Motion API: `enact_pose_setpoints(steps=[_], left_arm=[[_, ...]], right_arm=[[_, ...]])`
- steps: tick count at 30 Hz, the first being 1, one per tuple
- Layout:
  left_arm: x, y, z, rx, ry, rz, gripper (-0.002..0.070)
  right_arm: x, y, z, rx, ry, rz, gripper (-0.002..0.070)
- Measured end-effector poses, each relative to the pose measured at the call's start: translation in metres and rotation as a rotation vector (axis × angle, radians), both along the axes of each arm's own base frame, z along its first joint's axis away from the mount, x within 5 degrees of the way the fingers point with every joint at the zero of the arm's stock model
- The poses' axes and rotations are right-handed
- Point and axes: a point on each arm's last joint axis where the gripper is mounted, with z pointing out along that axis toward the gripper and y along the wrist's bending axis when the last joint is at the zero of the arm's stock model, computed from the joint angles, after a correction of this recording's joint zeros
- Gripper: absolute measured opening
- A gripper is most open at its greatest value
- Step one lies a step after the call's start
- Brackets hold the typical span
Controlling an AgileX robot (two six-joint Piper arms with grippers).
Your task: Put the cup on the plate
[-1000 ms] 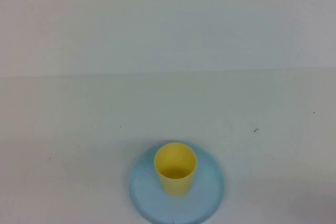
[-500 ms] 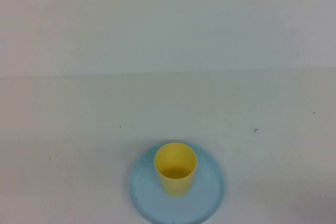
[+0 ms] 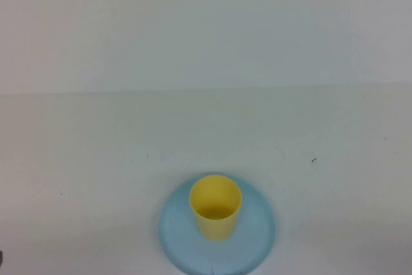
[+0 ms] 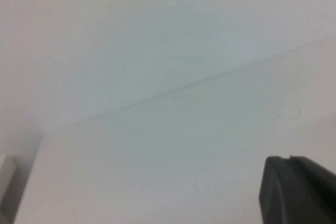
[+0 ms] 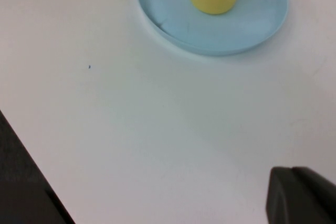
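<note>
High view: the cup (image 3: 215, 206) stands upright on the plate (image 3: 257, 230), bottom centre of the frame, as it did a second ago, so the placing looks done. Neither tool appears on the white surface (image 3: 96, 159).

Left wrist view: the left tool (image 4: 296, 190), lower right, over bare surface; state cannot tell.

Right wrist view: the right tool (image 5: 299, 195), lower right, well apart from the cup at top; cannot tell

Cup (image 3: 215, 207), plate (image 3: 257, 236): smooth plastic; table (image 3: 96, 159) matt white.
</note>
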Motion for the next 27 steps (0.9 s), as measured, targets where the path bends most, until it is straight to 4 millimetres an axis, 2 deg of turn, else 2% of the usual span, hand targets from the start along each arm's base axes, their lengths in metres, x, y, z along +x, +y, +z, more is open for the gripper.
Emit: enact_pose_setpoints(steps=[3, 11, 20, 27], left_arm=[[-0.003, 0.000, -0.006, -0.054, 0.035, 0.003, 0.0000], [-0.007, 0.000, -0.021, -0.045, 0.199, 0.006, 0.0000], [-0.008, -0.003, -0.022, -0.111, 0.220, -0.033, 0.0000], [-0.008, 0.000, -0.022, -0.121, 0.221, 0.027, 0.0000]], right_arm=[[0.000, 0.000, 0.000, 0.000, 0.000, 0.000, 0.0001], [0.000, 0.000, 0.000, 0.000, 0.000, 0.000, 0.0001], [0.000, 0.000, 0.000, 0.000, 0.000, 0.000, 0.0001], [0.000, 0.000, -0.001, -0.001, 0.002, 0.000, 0.0001]])
